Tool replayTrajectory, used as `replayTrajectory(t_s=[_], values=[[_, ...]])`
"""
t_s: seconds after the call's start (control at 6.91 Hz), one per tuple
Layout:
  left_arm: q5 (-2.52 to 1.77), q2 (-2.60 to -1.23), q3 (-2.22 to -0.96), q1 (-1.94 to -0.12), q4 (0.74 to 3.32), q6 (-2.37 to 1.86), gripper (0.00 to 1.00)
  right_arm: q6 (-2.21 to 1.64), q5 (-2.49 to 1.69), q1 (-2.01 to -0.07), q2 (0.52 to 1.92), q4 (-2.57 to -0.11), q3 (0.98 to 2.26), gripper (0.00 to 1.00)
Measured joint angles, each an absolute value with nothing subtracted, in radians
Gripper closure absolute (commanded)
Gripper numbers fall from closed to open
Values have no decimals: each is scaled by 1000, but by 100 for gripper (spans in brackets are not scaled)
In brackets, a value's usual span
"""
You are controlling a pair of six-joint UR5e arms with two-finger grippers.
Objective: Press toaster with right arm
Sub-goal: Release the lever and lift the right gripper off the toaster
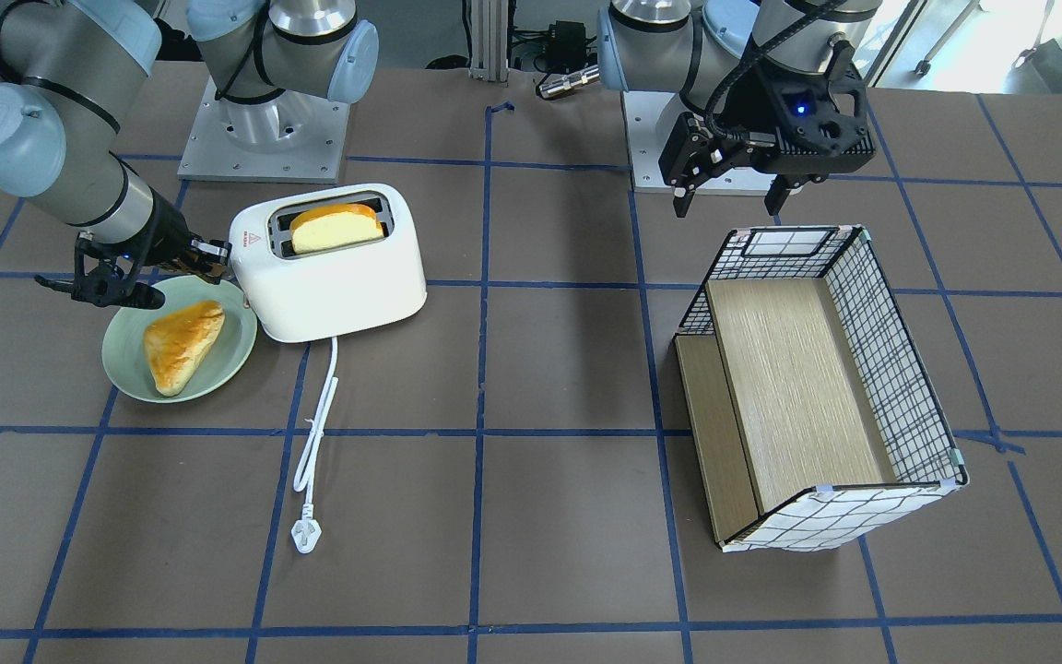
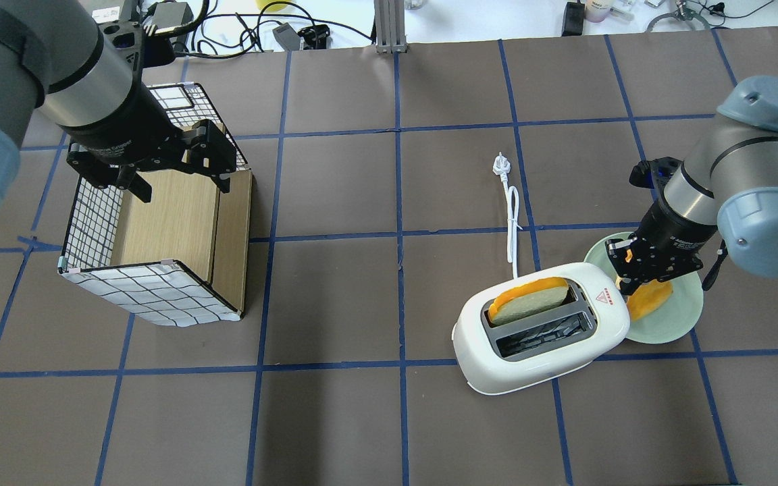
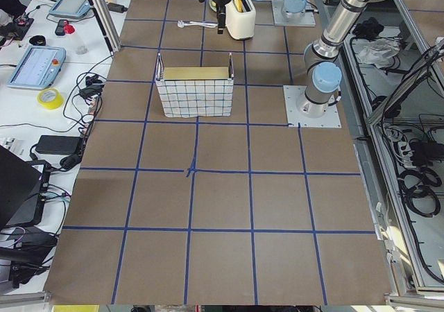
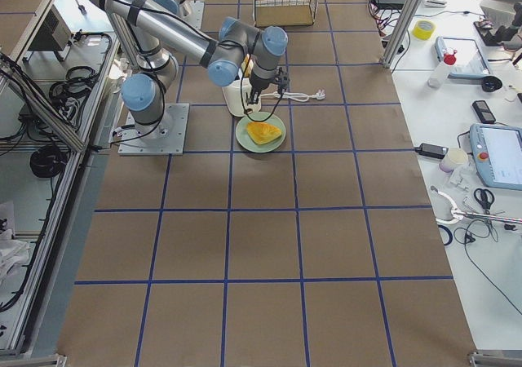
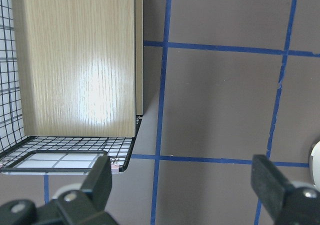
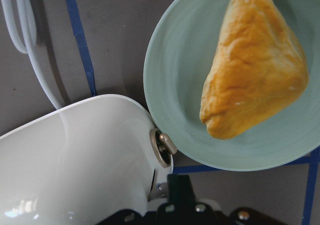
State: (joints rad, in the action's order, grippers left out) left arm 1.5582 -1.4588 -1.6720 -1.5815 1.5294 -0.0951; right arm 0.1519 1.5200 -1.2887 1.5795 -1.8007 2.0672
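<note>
Right tool [image 6: 179,187], seemingly closed, against end of toaster [image 6: 80,155] beside green plate [image 6: 175,70]

A brown table [image 1: 540,369] gridded with blue tape [image 1: 481,369] spreads beneath the fingers [image 5: 102,182]. 1 white bench [image 4: 457,114] runs alongside, well beyond them.

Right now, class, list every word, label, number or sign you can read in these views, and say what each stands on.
Red warning triangle sticker: a sign on top of the toaster.
Red print under that triangle: too small to read.
White lettering on the black wrist of the right arm: blurred.
White lettering on the black wrist of the left arm: blurred.
No word or number reads clearly.
</note>
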Motion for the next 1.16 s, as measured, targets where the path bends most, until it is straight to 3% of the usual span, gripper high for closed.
replayTrajectory(t_s=[0.72,1.01,1.16], values=[[1558,-1459,-1672,-1582,1529,-95,0,153,1506,-1289,1577,-1862,2109,100],[1558,-1459,-1671,-1582,1529,-95,0,153,1523,-1289,1579,-1862,2080,1],[1559,-1459,-1671,-1582,1529,-95,0,153,1528,-1289,1582,-1852,2048,0]])
